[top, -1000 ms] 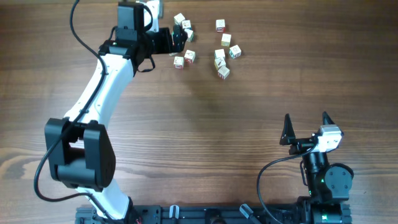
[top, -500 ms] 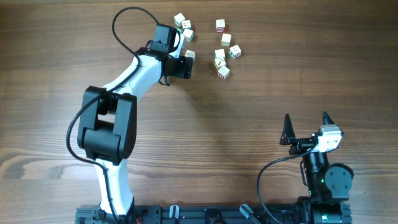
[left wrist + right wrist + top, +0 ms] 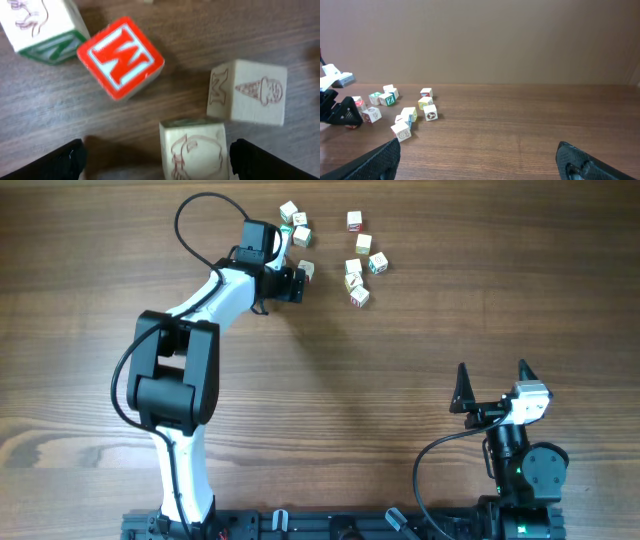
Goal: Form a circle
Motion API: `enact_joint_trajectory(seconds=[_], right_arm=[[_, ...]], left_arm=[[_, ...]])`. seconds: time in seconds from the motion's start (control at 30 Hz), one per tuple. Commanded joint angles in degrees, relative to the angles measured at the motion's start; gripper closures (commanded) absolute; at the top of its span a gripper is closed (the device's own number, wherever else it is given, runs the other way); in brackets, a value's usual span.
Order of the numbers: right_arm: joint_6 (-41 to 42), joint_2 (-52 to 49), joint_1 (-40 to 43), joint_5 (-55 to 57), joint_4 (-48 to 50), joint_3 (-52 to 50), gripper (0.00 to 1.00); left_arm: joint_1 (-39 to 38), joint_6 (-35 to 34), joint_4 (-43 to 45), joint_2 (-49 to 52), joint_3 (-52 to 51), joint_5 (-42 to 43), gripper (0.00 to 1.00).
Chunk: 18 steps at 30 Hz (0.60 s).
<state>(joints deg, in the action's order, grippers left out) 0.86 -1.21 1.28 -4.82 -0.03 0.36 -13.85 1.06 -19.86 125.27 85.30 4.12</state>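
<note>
From above, the cubes (image 3: 353, 267) lie at the far side of the counter (image 3: 400, 380), in two short strings well apart from each other. Each string has its long axis running from the far edge toward the robot. The left string is at least five cubes and the right one is six, bunched more tightly at its near end. The left fingers (image 3: 290, 283) reach in at the near end of the left string, with the nearest visible cube just beside their tips. Whether they touch it cannot be told from here. The right fingers (image 3: 461, 390) sit near the robot's base, well apart from the cubes, spread wide with nothing between them. In the left wrist view both dark fingertips show at the lower corners, far apart and gripping nothing. One cube with a line drawing (image 3: 192, 150) stands between them, with a gap on the left side only. Beyond it a red-faced cube (image 3: 120, 57) lies turned diagonally, one corner pointing toward the camera. A green-edged cube (image 3: 40, 25) is just beside it, and a cube with an ice-cream cone (image 3: 250, 92) has the cone tip pointing left. In the right wrist view the cubes form a low band running left to right at the left of the counter, with the left arm's dark fingers beside its left end. The right fingertips frame the lower corners, wide open over bare wood.
</note>
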Motion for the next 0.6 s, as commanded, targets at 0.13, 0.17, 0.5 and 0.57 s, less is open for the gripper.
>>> enact_joint_trajectory(seconds=[0.13,0.17,0.5,0.57], right_arm=[[0.8,0.2,-0.2,0.7,0.2,-0.1,0.0],[0.8,0.2,-0.2,0.7,0.2,-0.1,0.0],[0.8,0.2,-0.2,0.7,0.2,-0.1,0.0],[0.8,0.2,-0.2,0.7,0.2,-0.1,0.0]], left_arm=[[-0.2,0.0,0.6,4.9,0.1,2.5,0.56],[-0.4,0.0,0.5,4.9,0.1,2.5,0.71],[-5.2,-8.9,-17.6,-16.4,0.2,2.4,0.76],[-6.6,-14.0,-21.6,-18.6,0.2,2.4,0.76]])
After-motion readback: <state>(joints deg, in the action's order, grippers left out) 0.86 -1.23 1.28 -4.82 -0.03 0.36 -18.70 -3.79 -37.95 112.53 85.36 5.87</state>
